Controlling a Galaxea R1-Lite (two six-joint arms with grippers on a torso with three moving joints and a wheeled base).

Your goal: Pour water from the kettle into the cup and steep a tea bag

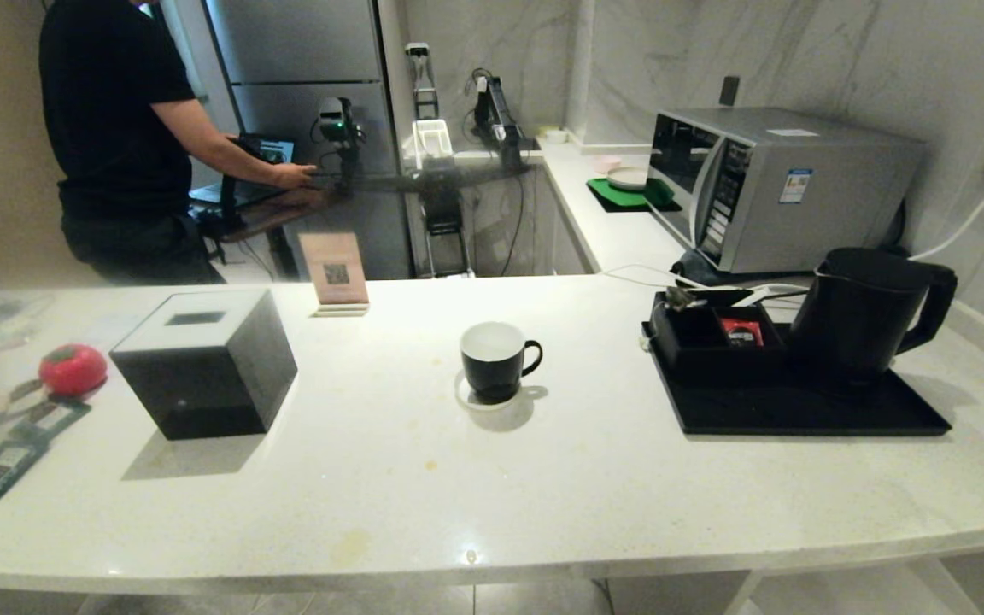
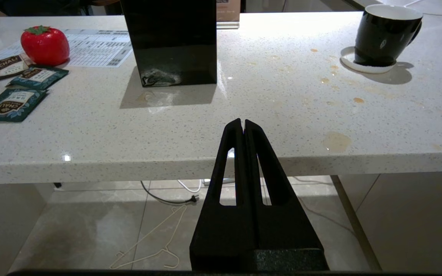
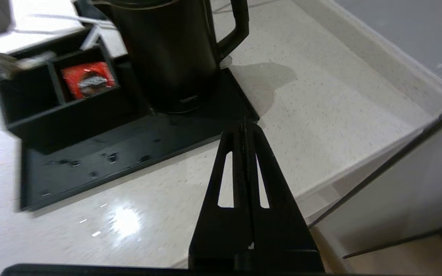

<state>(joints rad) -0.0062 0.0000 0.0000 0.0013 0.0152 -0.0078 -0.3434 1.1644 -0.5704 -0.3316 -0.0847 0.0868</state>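
We saw the right gripper (image 3: 244,124) above the near part of the white counter (image 1: 594,478), its two fingers pressed flat together and holding nothing. Directly ahead of its tips lay the near corner of the black tray (image 3: 90,168). On that tray, just beyond the tips, stood the kettle (image 3: 167,53), upright, its loop handle turned toward the counter's raised edge. Beside the kettle on the same tray sat a black divided box (image 3: 44,111) with a red sachet (image 3: 88,78) in one of its compartments. The gripper touched neither the tray nor the kettle.

The left gripper (image 2: 243,123) hung at the counter's front edge, off the surface, its fingers likewise closed on each other with nothing between them. Well ahead of it and off to one side stood the cup (image 2: 384,34), upright on a small white coaster (image 2: 363,68), its white inside showing and its handle pointing away from the gripper's line. Straight ahead of this gripper stood the black tissue box (image 2: 171,42); farther off to the other side lay a red strawberry-shaped object (image 2: 45,45) and several tea sachets (image 2: 12,104) on the counter.

In the head view neither arm showed. The cup (image 1: 494,360) sat mid-counter, the kettle (image 1: 868,312) well apart from it, in front of a microwave (image 1: 782,184). A person (image 1: 125,137) stood beyond the counter.
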